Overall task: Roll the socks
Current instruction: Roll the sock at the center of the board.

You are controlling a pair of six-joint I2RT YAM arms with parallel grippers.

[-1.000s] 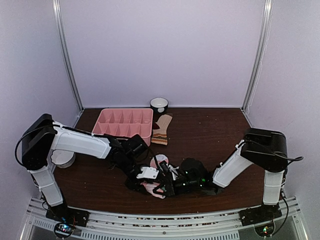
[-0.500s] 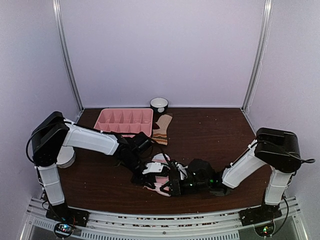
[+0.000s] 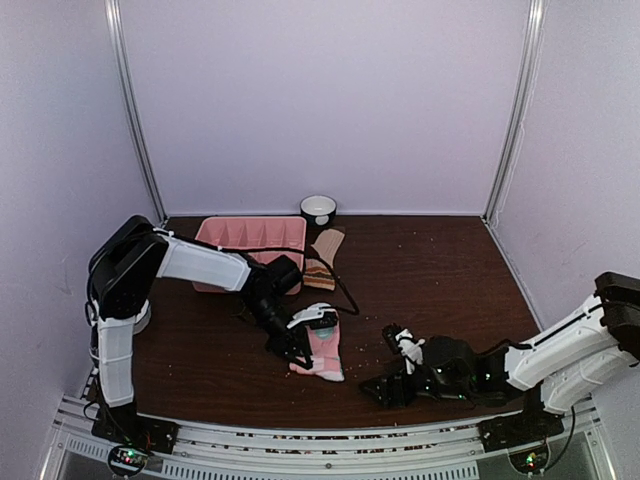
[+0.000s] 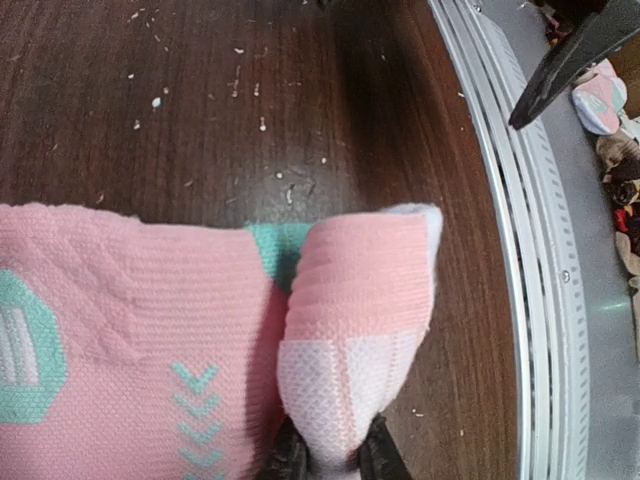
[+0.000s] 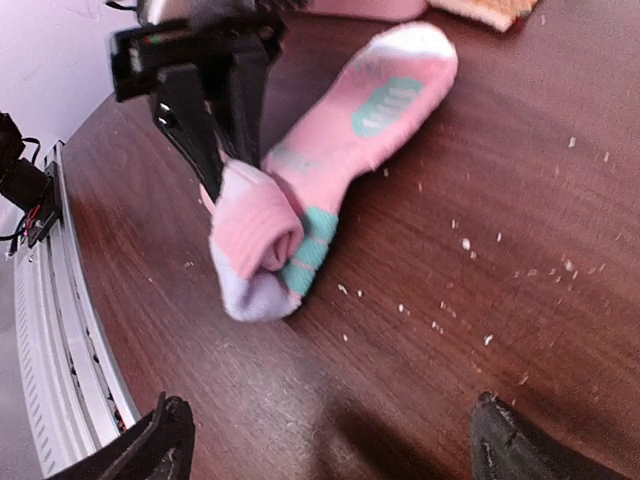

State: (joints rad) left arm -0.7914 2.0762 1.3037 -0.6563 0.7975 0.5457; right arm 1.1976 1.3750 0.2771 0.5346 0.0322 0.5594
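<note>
Pink sock (image 4: 150, 320) has its fold clamped in my left end effector (image 4: 328, 455) so the roll holds; right end effector (image 5: 335, 440) hangs released.

Free room vs. blockers, table (image 3: 440, 270)
Right half & back-right are open to me. I've a bare strip btwn pink sock (image 3: 325, 345) and right gripper (image 3: 388, 362), its jaws spread wide w/ nothing in them. Left-centre is blocked: left arm (image 3: 200, 265) slants across, left gripper (image 3: 292, 352) pinched on the sock's folded end. Tray (image 3: 215, 228), tan sock (image 3: 322, 258) & bowl (image 3: 318, 208) crowd the back-left.
</note>
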